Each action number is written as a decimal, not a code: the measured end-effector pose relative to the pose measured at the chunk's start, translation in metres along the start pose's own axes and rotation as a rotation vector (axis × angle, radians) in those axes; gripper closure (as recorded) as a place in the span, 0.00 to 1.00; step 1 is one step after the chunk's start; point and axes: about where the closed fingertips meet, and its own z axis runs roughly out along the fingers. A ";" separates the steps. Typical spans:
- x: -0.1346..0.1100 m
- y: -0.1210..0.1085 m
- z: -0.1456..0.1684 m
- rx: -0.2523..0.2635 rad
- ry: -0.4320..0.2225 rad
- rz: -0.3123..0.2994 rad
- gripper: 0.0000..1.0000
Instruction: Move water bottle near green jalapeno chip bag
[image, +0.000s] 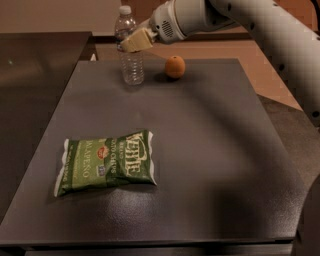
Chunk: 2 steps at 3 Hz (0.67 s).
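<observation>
Dark grey and faintly speckled, the desk (215, 150) has on or just above it three things in all: one water bottle (133, 69), one green jalapeno chip bag (107, 162) and one orange fruit (175, 66).

The water bottle is held upright over the far side of the desk, left of centre. It is clear and ribbed, with a white cap on top. The orange fruit sits just to its right, near it but not touching, casting a small shadow on the desk.

The green jalapeno chip bag lies flat at the near left, well apart from both the bottle and the fruit. Its long side runs left to right, its white crimped ends are at the left and right, and white lettering and a small red logo show on its face.

One white robot arm (265, 25) reaches in from the upper right and sweeps leftward across the far edge. Its single end effector (127, 44), a beige piece, sits at the upper part of the water bottle, below the cap, overlapping the bottle from where I stand. It has closed on the bottle. The bottle's base is a little off the desk.

A second dark surface (35, 70) lies to the left of the desk.
</observation>
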 end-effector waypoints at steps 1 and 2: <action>-0.002 0.050 -0.018 -0.085 -0.015 -0.044 1.00; -0.004 0.096 -0.026 -0.170 -0.028 -0.094 1.00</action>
